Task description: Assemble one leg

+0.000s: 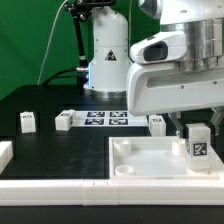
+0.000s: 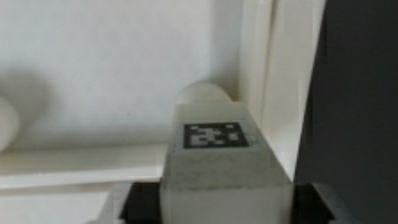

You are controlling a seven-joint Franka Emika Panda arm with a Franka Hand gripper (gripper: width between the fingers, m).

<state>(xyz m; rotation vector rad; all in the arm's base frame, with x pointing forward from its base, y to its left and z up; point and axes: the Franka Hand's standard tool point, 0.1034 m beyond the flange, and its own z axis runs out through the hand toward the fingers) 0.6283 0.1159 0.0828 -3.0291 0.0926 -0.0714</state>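
Nearest the exterior camera runs a long white bar, just in front of the large white tray-like piece [image 1: 150, 178]. At its near right corner the pincer [image 1: 196, 128] pinches the leg [image 1: 197, 143], held upright with its tag facing near. Pick-up and carry look done, by my judgement; seating and fastening the leg in that corner are left. Three spare legs [image 1: 64, 120] stand loose on the surface [image 1: 60, 148] beside the marker board [image 1: 105, 118], and only the exterior view shows them. Both views show the leg's tip close against the corner recess [image 2: 143, 90]; whether they touch I cannot tell.
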